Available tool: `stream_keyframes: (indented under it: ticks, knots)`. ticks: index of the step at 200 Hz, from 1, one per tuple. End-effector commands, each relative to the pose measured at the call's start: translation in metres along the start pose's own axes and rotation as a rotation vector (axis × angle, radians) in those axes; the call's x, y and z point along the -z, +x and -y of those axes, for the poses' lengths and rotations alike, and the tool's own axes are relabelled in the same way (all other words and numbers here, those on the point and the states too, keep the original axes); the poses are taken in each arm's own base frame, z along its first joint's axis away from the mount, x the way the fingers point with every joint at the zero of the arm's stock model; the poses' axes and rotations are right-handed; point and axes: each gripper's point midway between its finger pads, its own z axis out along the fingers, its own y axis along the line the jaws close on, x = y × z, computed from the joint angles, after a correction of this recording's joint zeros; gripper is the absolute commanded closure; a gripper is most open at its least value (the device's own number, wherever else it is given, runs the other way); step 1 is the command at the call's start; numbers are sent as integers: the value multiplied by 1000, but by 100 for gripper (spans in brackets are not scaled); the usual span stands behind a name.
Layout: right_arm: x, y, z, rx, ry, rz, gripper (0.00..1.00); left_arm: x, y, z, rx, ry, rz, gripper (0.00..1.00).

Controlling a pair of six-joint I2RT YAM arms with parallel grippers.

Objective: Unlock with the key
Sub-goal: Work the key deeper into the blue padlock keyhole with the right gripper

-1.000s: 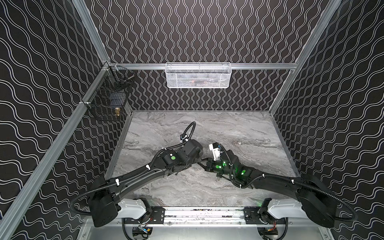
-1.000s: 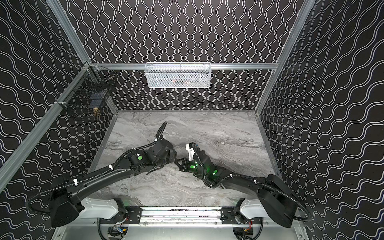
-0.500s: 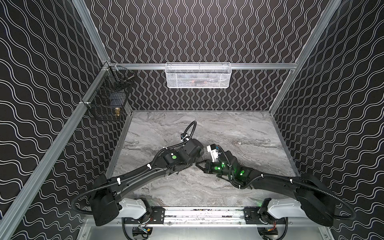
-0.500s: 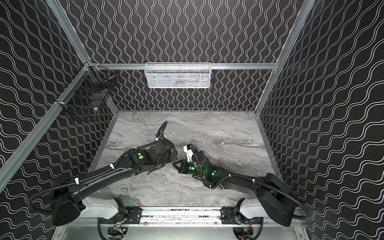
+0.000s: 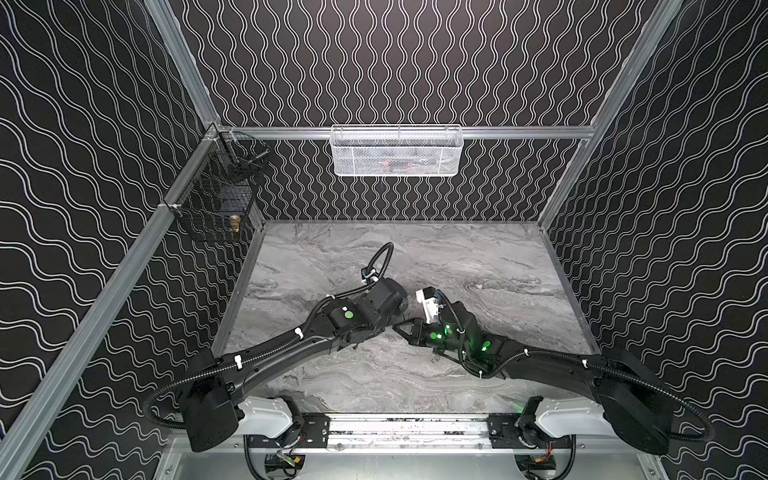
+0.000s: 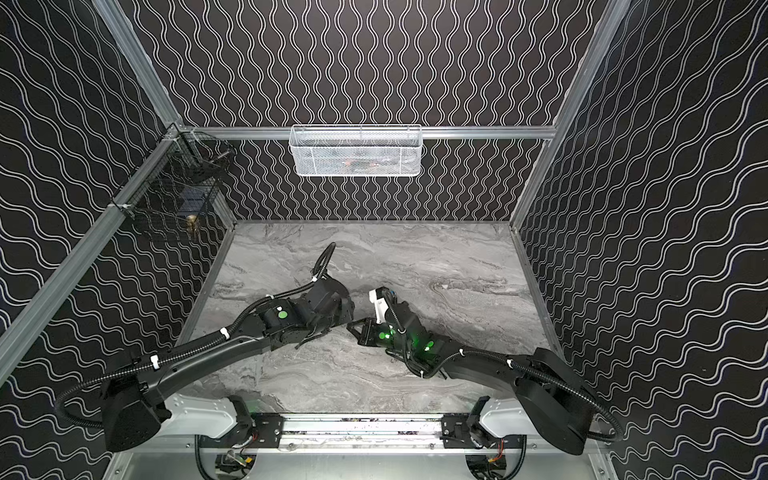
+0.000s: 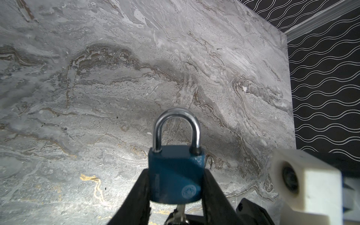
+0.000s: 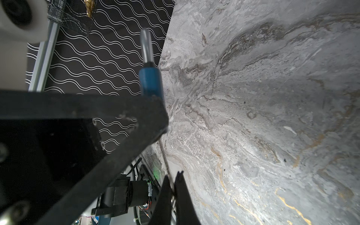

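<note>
Your left hand (image 7: 175, 187) clamps the blue padlock (image 7: 176, 165) above the counter (image 7: 97, 97) and your right hand (image 8: 172, 178) pinches the key (image 8: 164, 157) in its keyhole, so turn slowly on the key's own axis, without bending.

The padlock (image 7: 175, 181) and its key (image 8: 164, 155), each held in one gripper.
The padlock has a blue body with a round stamped emblem and a silver shackle (image 7: 176, 124), both legs seated in the body. Its sides are clamped between the jaws of the left gripper (image 7: 175, 173). The key is thin and silver, seen edge-on and in line with the lock. The closed jaws of the right gripper (image 8: 173, 175) pinch its bow, and its tip is at the body's underside, where the keyway is hidden.
</note>
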Motion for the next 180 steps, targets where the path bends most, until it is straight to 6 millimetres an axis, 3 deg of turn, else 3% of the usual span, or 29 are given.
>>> stream_keyframes:
  ticks: [1, 82, 138, 180]
  knots:
    - [0, -9, -7, 3, -14, 32, 100, 2, -4, 4, 3, 20, 19, 100]
    - [-5, -13, -11, -8, -39, 32, 100, 2, -3, 9, -4, 40, 9, 100]
    - [7, -24, -15, -6, -65, 46, 100, 3, -2, -9, -40, -46, 22, 100]
    - [10, -28, -23, 7, -78, 50, 100, 3, -2, -9, -15, -45, 22, 100]
